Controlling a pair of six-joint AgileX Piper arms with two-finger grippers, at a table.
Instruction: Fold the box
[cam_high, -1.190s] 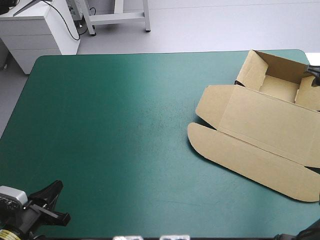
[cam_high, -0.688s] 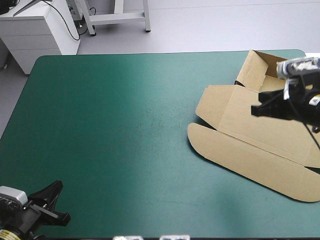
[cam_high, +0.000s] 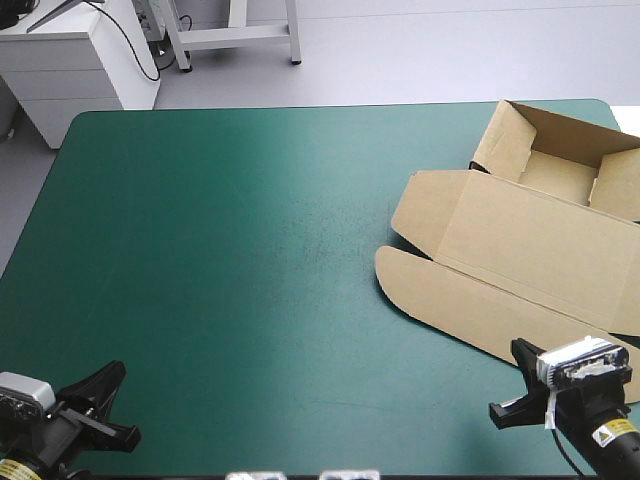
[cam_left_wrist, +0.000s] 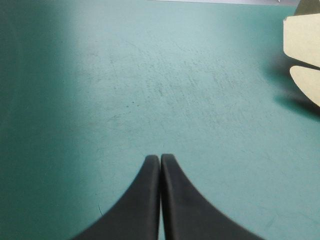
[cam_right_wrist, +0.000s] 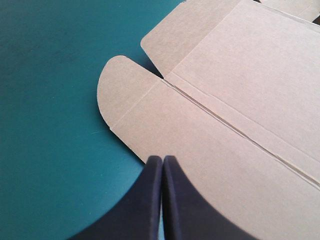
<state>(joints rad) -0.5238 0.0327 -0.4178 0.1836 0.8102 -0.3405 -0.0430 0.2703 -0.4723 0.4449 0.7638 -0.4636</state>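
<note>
Plainly, the box (cam_high: 530, 250) lay on the teal-green cover (cam_high: 250, 250) toward the table's far right corner. It formed an open tray (cam_high: 565, 165) with raised walls at the far end, and the lid (cam_high: 540, 245) lay flat on the near side. A long flap (cam_high: 480, 315) with rounded ends ran along the lid's near edge, also flat. The right gripper (cam_right_wrist: 162, 159) sat by the near right corner. Its black fingers (cam_right_wrist: 145, 200) were pressed together into one point, with the tips over the flap's near edge. Whether they touched the board I could not tell. The left gripper (cam_left_wrist: 160, 158) was at the near left corner, fingers likewise together, over bare cover. It was well apart from the box, whose rounded end showed far ahead and off to one side.
</note>
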